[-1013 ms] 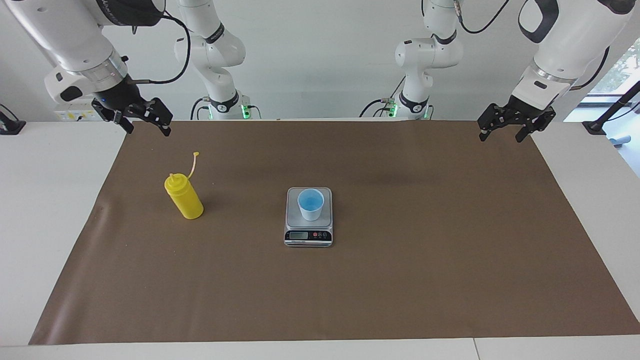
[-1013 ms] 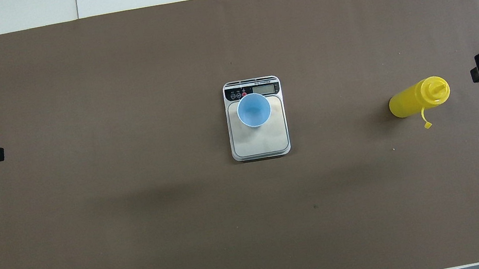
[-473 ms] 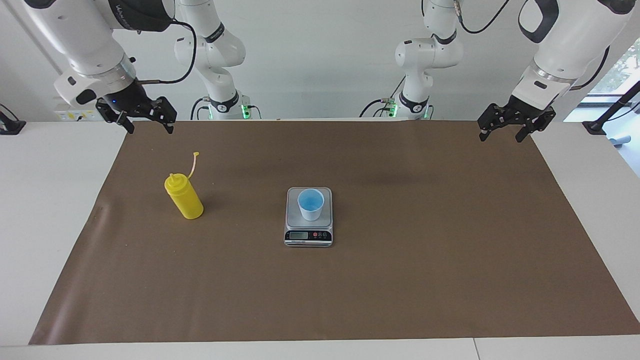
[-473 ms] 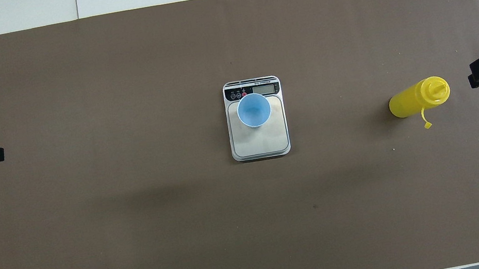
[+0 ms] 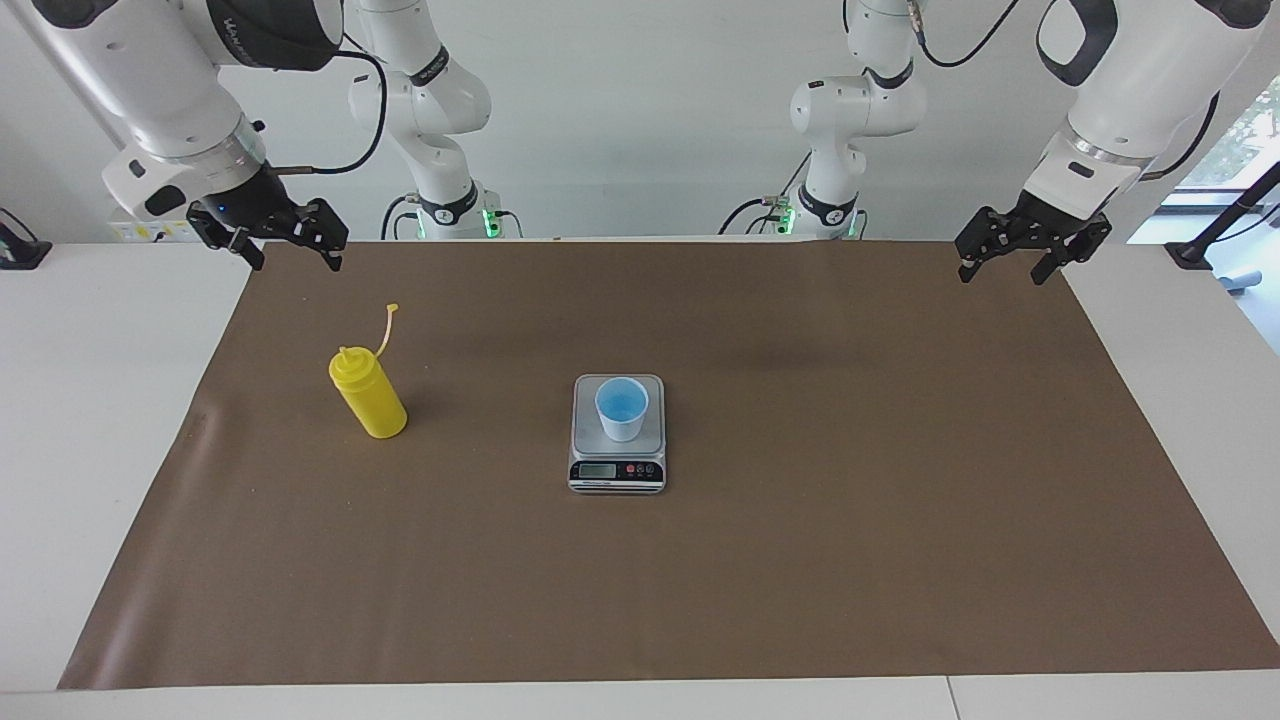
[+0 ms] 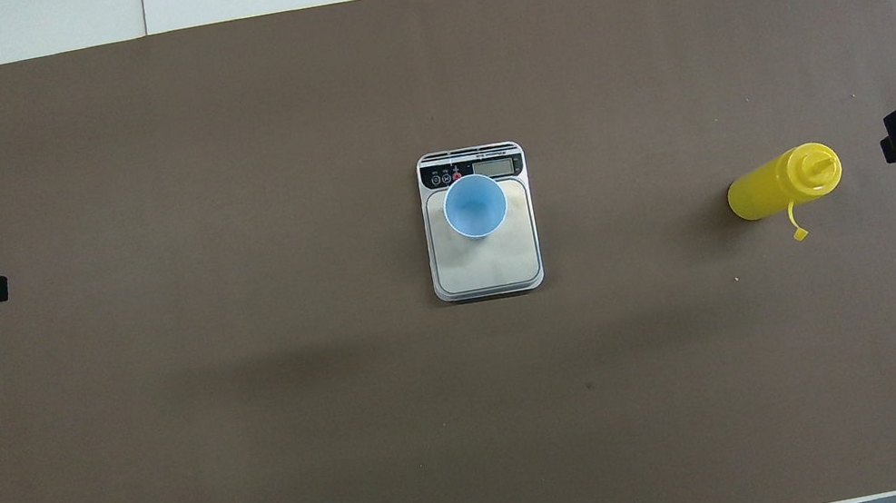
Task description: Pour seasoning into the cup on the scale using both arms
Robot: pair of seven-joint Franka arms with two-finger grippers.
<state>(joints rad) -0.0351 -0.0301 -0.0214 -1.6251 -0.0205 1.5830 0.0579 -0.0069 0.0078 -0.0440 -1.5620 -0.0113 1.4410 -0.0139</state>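
The seasoning, a yellow squeeze bottle point(image 5: 370, 395) point(image 6: 781, 182), stands upright on the brown mat toward the right arm's end, its cap hanging off on a thin strap. At the middle of the mat the pale blue cup point(image 5: 621, 408) point(image 6: 475, 206) stands upright on the scale point(image 5: 617, 472) point(image 6: 488, 267), by the display end of the steel platform. My right gripper point(image 5: 298, 262) hangs open and empty over the middle of the mat's short edge at its own end, apart from the bottle. My left gripper point(image 5: 1003, 275) waits open and empty over the middle of the mat's short edge at its own end.
A brown mat point(image 5: 800, 560) covers most of the white table point(image 5: 100, 400). Both arm bases point(image 5: 450, 205) stand at the robots' edge. A black mount point(image 5: 20, 250) sits at the right arm's end of the table and a black stand point(image 5: 1200, 250) at the left arm's end.
The right gripper has barely moved, staying over the same edge of the mat. The left arm, bottle, cup and scale have not moved.
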